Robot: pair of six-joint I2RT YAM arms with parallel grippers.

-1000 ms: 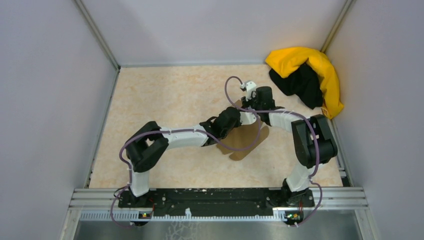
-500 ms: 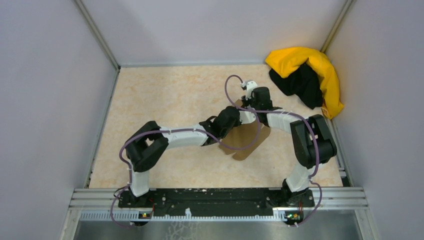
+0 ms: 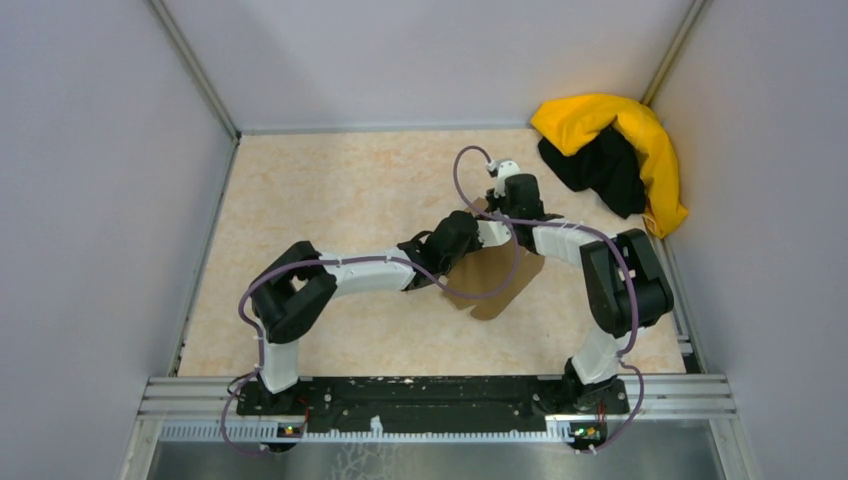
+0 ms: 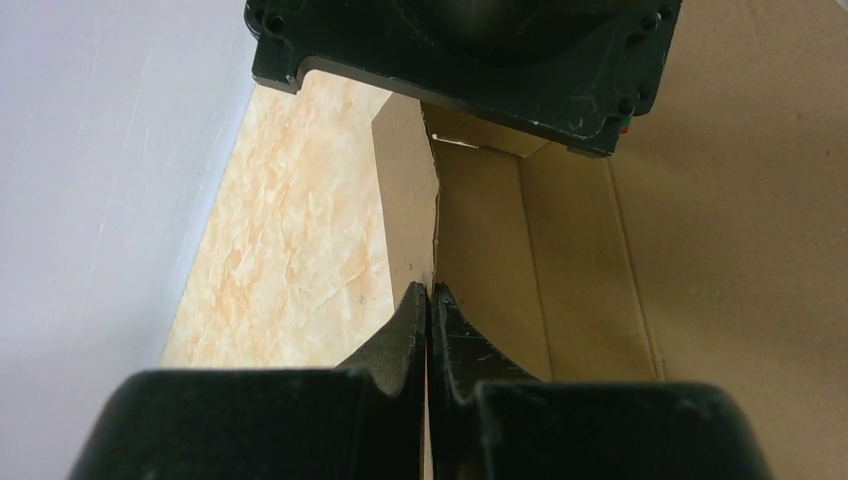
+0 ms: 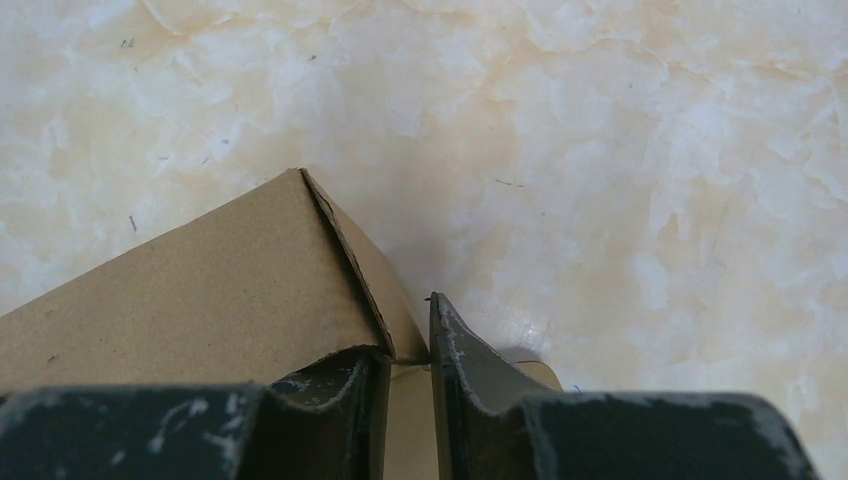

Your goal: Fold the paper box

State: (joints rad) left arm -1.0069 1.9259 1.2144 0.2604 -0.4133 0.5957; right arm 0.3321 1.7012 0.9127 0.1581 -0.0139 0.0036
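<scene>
The paper box [image 3: 505, 285] is a brown cardboard sheet with raised flaps, lying right of the table's centre between the two arms. My left gripper [image 3: 476, 232] is shut on the thin upright edge of one flap [image 4: 410, 200], which runs straight up from its fingertips [image 4: 428, 292]. The box's creased inner panels [image 4: 700, 220] spread to the right in that view. My right gripper [image 3: 495, 210] comes in from the far side. It is shut on a folded corner of the box [image 5: 200, 290], with cardboard pinched between its fingers [image 5: 408, 345]. Its black body [image 4: 470, 50] shows just beyond the left gripper's flap.
A yellow-and-black cloth heap [image 3: 615, 150] lies in the back right corner. Grey walls enclose the marbled table [image 3: 330, 190] on three sides. The arms' base rail [image 3: 430, 395] runs along the near edge. Purple cables loop over both arms.
The right gripper has turned a little, and the box's near end has shifted slightly to the right. Both grips remain on the cardboard.
</scene>
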